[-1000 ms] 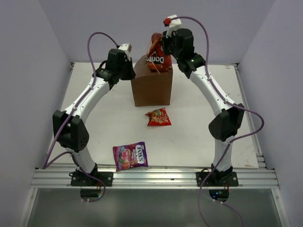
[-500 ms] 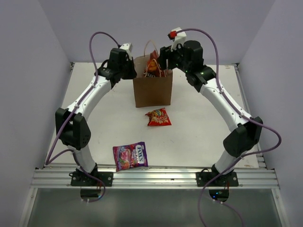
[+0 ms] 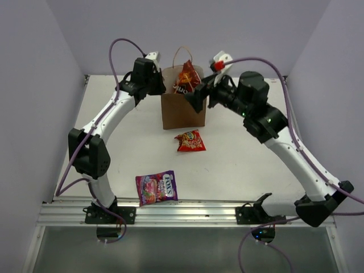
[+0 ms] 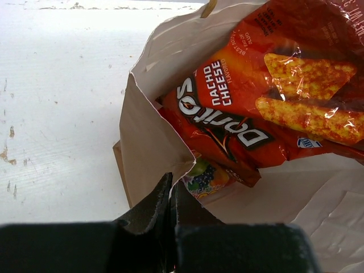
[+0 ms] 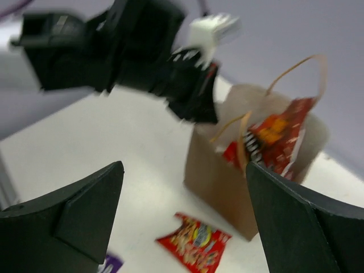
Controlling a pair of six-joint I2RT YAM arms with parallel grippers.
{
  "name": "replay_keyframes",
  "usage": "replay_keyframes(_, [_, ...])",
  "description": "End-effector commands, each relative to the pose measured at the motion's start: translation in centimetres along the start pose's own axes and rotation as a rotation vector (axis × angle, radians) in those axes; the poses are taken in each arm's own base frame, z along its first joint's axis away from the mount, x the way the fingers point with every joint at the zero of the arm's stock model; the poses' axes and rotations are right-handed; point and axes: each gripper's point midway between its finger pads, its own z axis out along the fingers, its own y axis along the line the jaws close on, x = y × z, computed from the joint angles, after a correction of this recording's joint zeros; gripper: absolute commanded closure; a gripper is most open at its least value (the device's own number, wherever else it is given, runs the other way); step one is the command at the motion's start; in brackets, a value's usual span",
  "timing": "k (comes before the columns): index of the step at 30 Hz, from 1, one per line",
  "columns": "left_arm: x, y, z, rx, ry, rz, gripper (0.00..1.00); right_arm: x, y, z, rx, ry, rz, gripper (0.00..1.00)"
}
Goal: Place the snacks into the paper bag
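Lilac walls (image 3: 34,85) close in a white table (image 3: 114,148) that runs away from the near edge. On the left, the left gripper (image 3: 158,85) has its jaws closed on the rim of the paper bag (image 3: 182,114), at nine o'clock of its mouth. I'd guess this keeps the mouth spread and the bag upright while packets go in. At seven o'clock on the table, near the front edge, the purple-pink packet (image 3: 156,187) lies flat, not yet packed. The bag stands at twelve o'clock with its loop handle (image 3: 183,54) up. The Doritos bag (image 3: 186,79) leans inside, its top poking above the rim. The left wrist view shows a packet with colourful print (image 4: 202,176) tucked under it. At six o'clock of the bag, apart from it, the small red-orange packet (image 3: 190,141) lies on the table. At three o'clock of the bag's mouth hangs the right gripper (image 3: 198,98), jaws spread wide with nothing between them, so it looks free to fetch one of the two packets left outside.
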Motion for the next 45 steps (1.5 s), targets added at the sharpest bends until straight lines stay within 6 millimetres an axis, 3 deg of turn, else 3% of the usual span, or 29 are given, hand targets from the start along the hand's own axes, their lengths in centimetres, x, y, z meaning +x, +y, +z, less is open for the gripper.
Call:
replay_keyframes(1, [-0.6, -1.4, 0.3, 0.034, -0.013, -0.011, 0.97, 12.1, 4.4, 0.3, -0.152, 0.282, 0.040, 0.08])
replay_keyframes(5, [0.2, -1.6, 0.4, 0.036, 0.011, -0.006, 0.97, 21.3, 8.3, 0.4, -0.299, 0.499, 0.121, 0.11])
replay_keyframes(12, [1.1, -1.5, -0.2, 0.039, 0.024, -0.017, 0.90, 31.3, 13.6, 0.0, -0.451, 0.734, 0.124, 0.13])
replay_keyframes(15, [1.5, -1.5, -0.3, 0.044, 0.036, -0.022, 0.78, 33.4, 16.6, -0.1, -0.521, 0.784, 0.060, 0.13])
replay_keyframes(20, [1.9, -1.6, -0.5, 0.044, 0.043, -0.014, 0.75, 34.8, 21.4, -1.1, -0.614, 0.812, 0.000, 0.13])
replay_keyframes(25, [2.2, -1.6, -0.7, 0.049, 0.041, -0.006, 0.75, 37.5, 24.2, -2.8, -0.660, 0.856, -0.032, 0.12])
replay_keyframes(31, [2.7, -1.6, -0.5, 0.053, 0.043, -0.004, 0.76, 41.3, 26.0, -3.4, -0.628, 0.881, -0.056, 0.12])
replay_keyframes(34, [2.6, -1.6, -0.5, 0.056, 0.039, -0.001, 0.76, 43.9, 25.8, -3.2, -0.555, 0.900, -0.088, 0.20])
replay_keyframes(35, [2.6, -1.7, -0.6, 0.057, 0.038, -0.003, 0.76, 44.9, 25.3, -3.1, -0.515, 0.916, -0.100, 0.39])
replay_keyframes(36, [2.5, -1.7, -0.7, 0.057, 0.036, -0.001, 0.76, 45.3, 25.1, -3.2, -0.495, 0.921, -0.099, 0.47])
replay_keyframes(37, [2.5, -1.7, -0.7, 0.058, 0.035, -0.001, 0.76, 45.5, 25.0, -3.3, -0.480, 0.924, -0.096, 0.61])
replay_keyframes(38, [2.3, -1.8, -0.9, 0.062, 0.028, 0.001, 0.76, 45.4, 24.6, -3.3, -0.466, 0.924, -0.098, 0.83])
replay_keyframes(39, [2.2, -1.9, -0.9, 0.064, 0.027, 0.001, 0.76, 44.5, 24.1, -3.4, -0.441, 0.911, -0.105, 0.93])
replay_keyframes(40, [2.1, -1.9, -1.0, 0.066, 0.027, 0.001, 0.76, 43.6, 23.9, -3.6, -0.436, 0.898, -0.107, 0.99])
replay_keyframes(42, [1.9, -2.1, -1.1, 0.070, 0.022, 0.000, 0.76, 41.6, 23.0, -3.9, -0.409, 0.886, -0.131, 1.00])
replay_keyframes(43, [1.6, -2.2, -1.2, 0.075, 0.016, 0.000, 0.76, 38.1, 22.9, -3.6, -0.409, 0.815, -0.141, 1.00])
replay_keyframes(44, [1.5, -2.3, -1.1, 0.076, 0.014, 0.000, 0.76, 36.4, 22.6, -3.6, -0.402, 0.790, -0.140, 1.00])
replay_keyframes(45, [1.0, -2.6, -1.2, 0.083, 0.004, -0.001, 0.76, 33.4, 22.5, -3.5, -0.401, 0.755, -0.135, 1.00])
